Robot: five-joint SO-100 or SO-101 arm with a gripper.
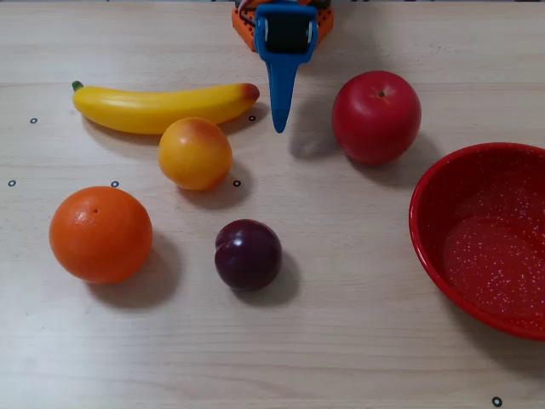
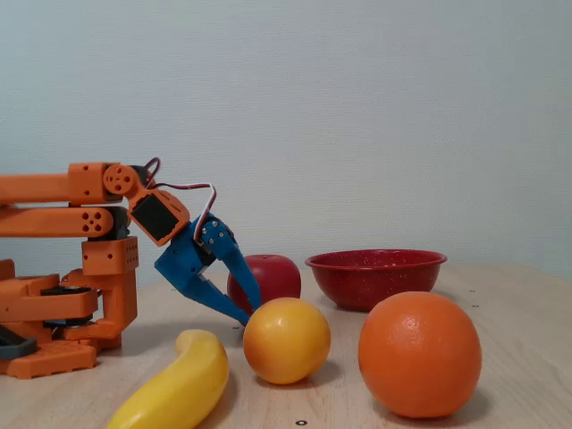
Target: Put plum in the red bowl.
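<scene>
The plum (image 1: 248, 254), small and dark purple, rests on the table in the overhead view, below the middle. It is hidden in the fixed view. The red bowl (image 1: 428, 247) with white speckles sits at the right edge, and its rim shows in the fixed view too (image 2: 375, 261). My blue gripper (image 1: 278, 126) points down the picture from the top, between banana and apple, well short of the plum. From the side the gripper (image 2: 249, 315) tilts down toward the table, its jaws together and holding nothing.
A yellow banana (image 1: 162, 106), a yellow-orange peach (image 1: 195, 152) and an orange (image 1: 100, 233) lie left of the plum. A red apple (image 1: 376, 116) stands right of the gripper. The orange arm base (image 2: 63, 313) is at the left in the fixed view.
</scene>
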